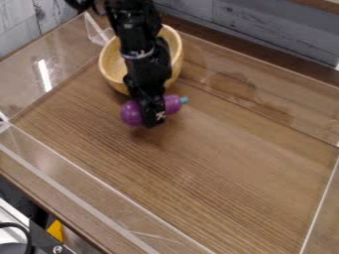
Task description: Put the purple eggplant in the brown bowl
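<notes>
1. End effector [143, 116]: black, angular; fingers pinching the eggplant.
2. Purple eggplant [131, 112]: glossy, stubby, teal tip; between the fingers, in front of the bowl.
3. Brown bowl [195, 62]: round, pale wood, behind the arm.
4. Bench [212, 169]: brown, wood-grained, flat.

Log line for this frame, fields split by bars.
end effector: at purple eggplant | eggplant: beside near side of brown bowl, not inside | grip: unclear | task: unfinished
</notes>
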You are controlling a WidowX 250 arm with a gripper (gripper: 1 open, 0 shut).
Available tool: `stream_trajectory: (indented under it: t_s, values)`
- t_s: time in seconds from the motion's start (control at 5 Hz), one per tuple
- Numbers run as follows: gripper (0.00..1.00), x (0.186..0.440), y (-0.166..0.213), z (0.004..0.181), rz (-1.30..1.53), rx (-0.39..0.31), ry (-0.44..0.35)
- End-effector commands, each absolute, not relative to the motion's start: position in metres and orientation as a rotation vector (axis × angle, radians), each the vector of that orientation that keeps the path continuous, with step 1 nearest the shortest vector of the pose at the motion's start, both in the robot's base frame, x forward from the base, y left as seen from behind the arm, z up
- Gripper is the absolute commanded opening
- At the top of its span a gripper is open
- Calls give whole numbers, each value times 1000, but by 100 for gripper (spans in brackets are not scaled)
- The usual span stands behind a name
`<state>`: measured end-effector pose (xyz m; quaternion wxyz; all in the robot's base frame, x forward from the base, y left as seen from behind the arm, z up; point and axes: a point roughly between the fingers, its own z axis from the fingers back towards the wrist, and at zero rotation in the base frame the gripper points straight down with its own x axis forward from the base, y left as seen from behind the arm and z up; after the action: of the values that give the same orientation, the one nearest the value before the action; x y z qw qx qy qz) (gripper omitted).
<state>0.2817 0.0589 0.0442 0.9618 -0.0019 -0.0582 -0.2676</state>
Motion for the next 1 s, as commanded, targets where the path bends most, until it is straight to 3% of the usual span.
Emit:
stream_trajectory:
  t_s: [0.0,0.8]
  values:
    - [0,304,65,82,-473,58,-199]
    - [0,340,70,73,-471,56,-227]
